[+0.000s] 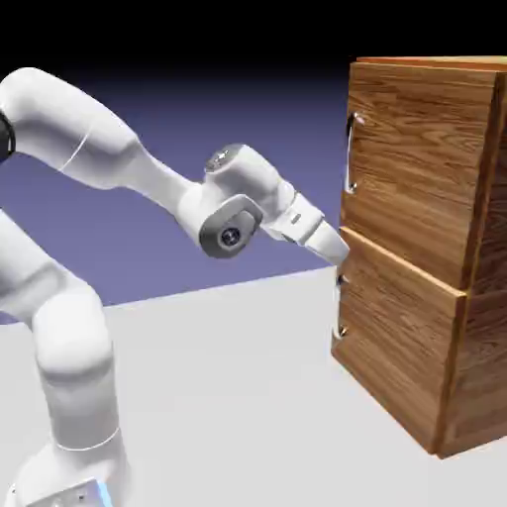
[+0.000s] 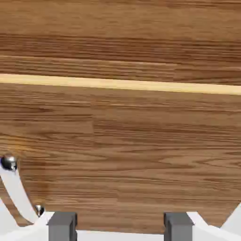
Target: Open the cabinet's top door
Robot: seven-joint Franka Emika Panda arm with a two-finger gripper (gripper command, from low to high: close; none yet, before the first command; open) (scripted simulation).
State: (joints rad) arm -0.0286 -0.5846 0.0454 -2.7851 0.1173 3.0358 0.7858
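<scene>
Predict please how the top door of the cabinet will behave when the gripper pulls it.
The top door will probably stay stiff, since it looks like a flat wooden panel. It may feel fairly heavy, being tall and broad. Its smooth, shiny metal handle could be a little slippery.

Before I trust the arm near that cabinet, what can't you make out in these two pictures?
- Gripper fingertips, exterior view: hidden behind the hand; whether they touch the cabinet can't be told.
- Lower handle, hand view: cut off by the left edge.
- Top door's handle, hand view: out of frame.
- Cabinet's right side, exterior view: cut off by the right edge.
</scene>
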